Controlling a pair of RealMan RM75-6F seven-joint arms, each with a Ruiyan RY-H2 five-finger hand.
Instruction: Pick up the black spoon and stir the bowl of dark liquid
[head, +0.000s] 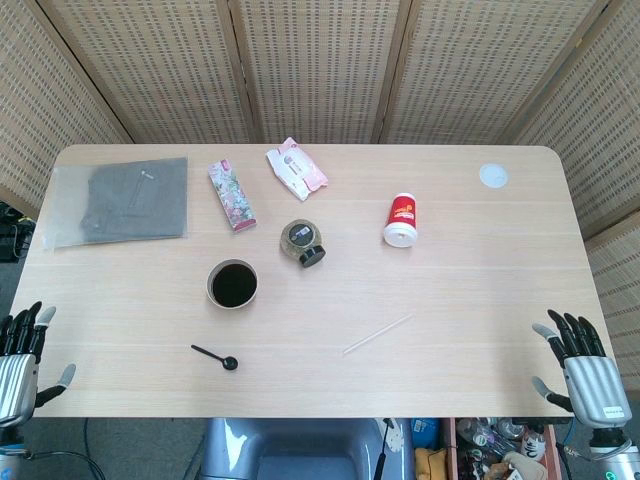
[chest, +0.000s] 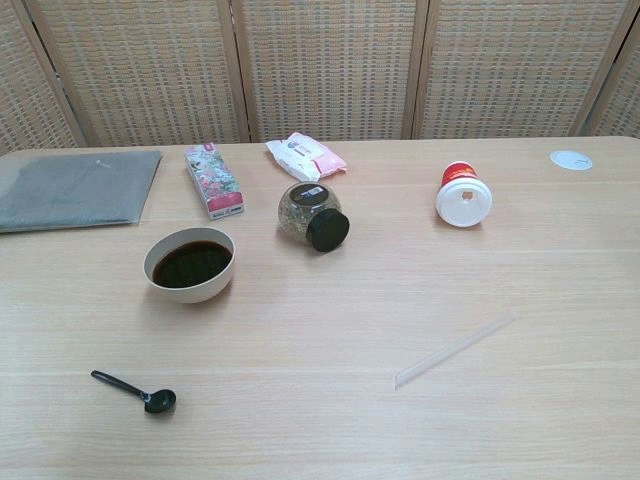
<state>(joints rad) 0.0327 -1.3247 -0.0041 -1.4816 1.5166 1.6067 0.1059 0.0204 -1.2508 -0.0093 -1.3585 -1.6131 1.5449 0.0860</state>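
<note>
Left robot hand (head: 20, 362) at near-left bench edge, fingers spread wide, holding nothing. Right robot hand (head: 583, 365) at near-right edge, same: wide, nothing held. Both well apart from everything.

One black spoon (chest: 137, 391) lies flat on the bench (chest: 330, 420), near side, just in front of one bowl (chest: 191, 264) of dark liquid, not touching it. Nothing between them.

One clear straw (chest: 455, 351) right of spoon. Beyond the bowl: one jar (chest: 314, 215) on its side, one red cup (chest: 463, 194) tipped over, one floral box (chest: 214, 180), one pink packet (chest: 306, 156), one grey cloth (chest: 75, 187), one white disc (chest: 571, 159).
</note>
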